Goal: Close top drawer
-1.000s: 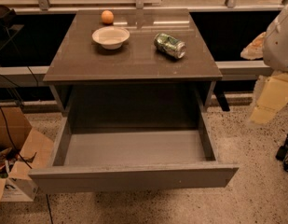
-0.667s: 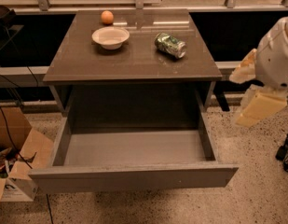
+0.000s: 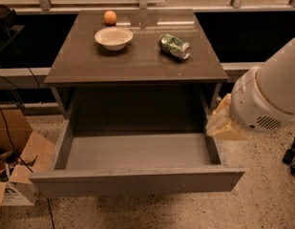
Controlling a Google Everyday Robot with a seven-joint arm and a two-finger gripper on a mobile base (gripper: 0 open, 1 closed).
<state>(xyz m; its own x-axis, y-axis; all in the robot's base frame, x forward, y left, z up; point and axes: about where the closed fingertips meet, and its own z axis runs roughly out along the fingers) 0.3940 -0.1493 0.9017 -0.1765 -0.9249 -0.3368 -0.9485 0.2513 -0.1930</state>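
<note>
The top drawer (image 3: 137, 180) is a wide matte-grey drawer pulled fully out of the cabinet, its deep grey box interior bare and its flat front toward me. My gripper (image 3: 224, 123) is at the right, cream-coloured, hanging just above the drawer's right side wall near the cabinet's front right corner. The white arm casing (image 3: 268, 94) covers much of it.
On the cabinet top (image 3: 80, 61) stand a white bowl (image 3: 113, 37), an orange (image 3: 110, 17) and a green can on its side (image 3: 174, 46). An open cardboard box (image 3: 18, 161) and cables lie on the floor at left. A black cable lies at far right (image 3: 291, 154).
The arm has swung in from the right edge toward the drawer, moving left and down, and the gripper now hangs over the drawer's right side. The drawer has not moved.
</note>
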